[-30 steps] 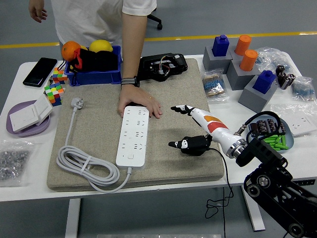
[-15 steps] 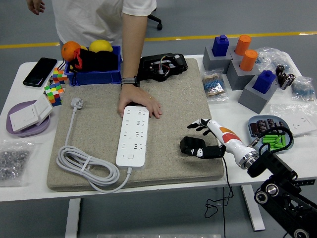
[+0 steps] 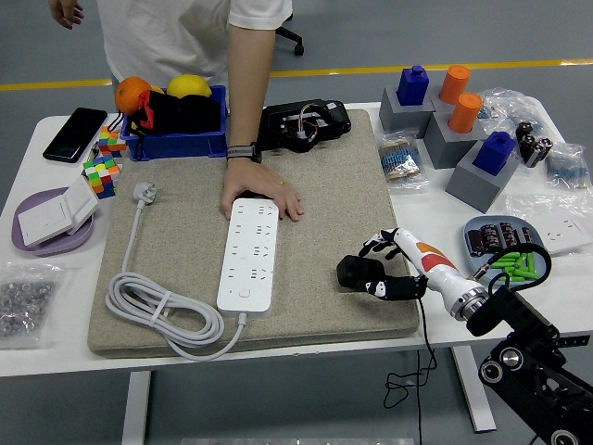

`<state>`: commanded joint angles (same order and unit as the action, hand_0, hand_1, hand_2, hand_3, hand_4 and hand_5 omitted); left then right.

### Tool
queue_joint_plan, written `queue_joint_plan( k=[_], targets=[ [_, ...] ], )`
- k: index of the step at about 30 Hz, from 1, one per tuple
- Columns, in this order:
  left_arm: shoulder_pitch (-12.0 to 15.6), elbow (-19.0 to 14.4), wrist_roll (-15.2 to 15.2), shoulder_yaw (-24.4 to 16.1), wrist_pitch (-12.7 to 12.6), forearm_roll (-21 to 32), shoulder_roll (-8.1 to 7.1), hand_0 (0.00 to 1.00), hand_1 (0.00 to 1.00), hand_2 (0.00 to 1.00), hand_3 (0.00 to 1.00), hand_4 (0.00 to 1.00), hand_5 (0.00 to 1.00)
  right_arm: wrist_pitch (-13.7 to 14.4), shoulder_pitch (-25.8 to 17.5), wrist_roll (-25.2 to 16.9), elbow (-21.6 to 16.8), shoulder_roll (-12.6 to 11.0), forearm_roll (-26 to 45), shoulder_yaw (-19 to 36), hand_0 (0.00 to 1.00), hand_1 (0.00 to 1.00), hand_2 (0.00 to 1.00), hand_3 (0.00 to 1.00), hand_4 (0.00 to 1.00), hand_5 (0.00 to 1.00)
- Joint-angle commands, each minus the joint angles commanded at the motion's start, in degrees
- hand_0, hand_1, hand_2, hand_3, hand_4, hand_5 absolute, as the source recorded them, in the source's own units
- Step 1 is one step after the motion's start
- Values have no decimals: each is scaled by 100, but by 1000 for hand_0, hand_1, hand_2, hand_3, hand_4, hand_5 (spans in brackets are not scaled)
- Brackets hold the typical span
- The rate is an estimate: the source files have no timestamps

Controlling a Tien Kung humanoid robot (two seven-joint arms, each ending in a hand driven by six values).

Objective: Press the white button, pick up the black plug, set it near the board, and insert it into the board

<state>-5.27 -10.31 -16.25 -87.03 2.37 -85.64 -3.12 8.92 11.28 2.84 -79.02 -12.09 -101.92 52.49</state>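
The black plug (image 3: 351, 272) lies on the beige mat (image 3: 324, 167), its black cable running off the near edge. My right hand (image 3: 379, 267) is just right of the plug. Its fingers (image 3: 374, 246) are spread above the plug and its thumb (image 3: 381, 289) is below, close to or touching the plug's right side without closing round it. The white power strip (image 3: 248, 252) lies lengthwise at mid-mat with its white button (image 3: 244, 293) at the near end. A person's hand (image 3: 264, 195) presses on the strip's far end. My left arm is out of view.
The strip's white cord (image 3: 157, 311) is coiled at the mat's near left. A blue bin with fruit (image 3: 176, 111) and a black device (image 3: 301, 123) stand at the back. Grey blocks with pegs (image 3: 445, 116) and a tray of parts (image 3: 505, 246) are to the right.
My right arm has drawn back to the right and toward the near edge. The plug, which was under the open hand, still rests on the mat, now with the fingers around its right side.
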Motion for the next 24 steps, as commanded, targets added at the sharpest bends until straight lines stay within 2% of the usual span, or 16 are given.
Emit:
queue_joint_plan(
  k=[10,11,24],
  targets=[
    [5,0,2,-10,-4,1,1,652,646,644,686,588,28,55,22,-29,144,23,27,-84,561,649,671,457,873,81],
    [6,0,2,-11,-4,3,1,652,647,644,687,589,28,65,26,-36,157,24,37,-99,544,628,613,447,858,61],
    [-10,0,5,-11,-3,-9,-3,651,646,643,687,588,30,147,84,-112,267,61,130,-196,500,584,588,445,843,20]
  ],
)
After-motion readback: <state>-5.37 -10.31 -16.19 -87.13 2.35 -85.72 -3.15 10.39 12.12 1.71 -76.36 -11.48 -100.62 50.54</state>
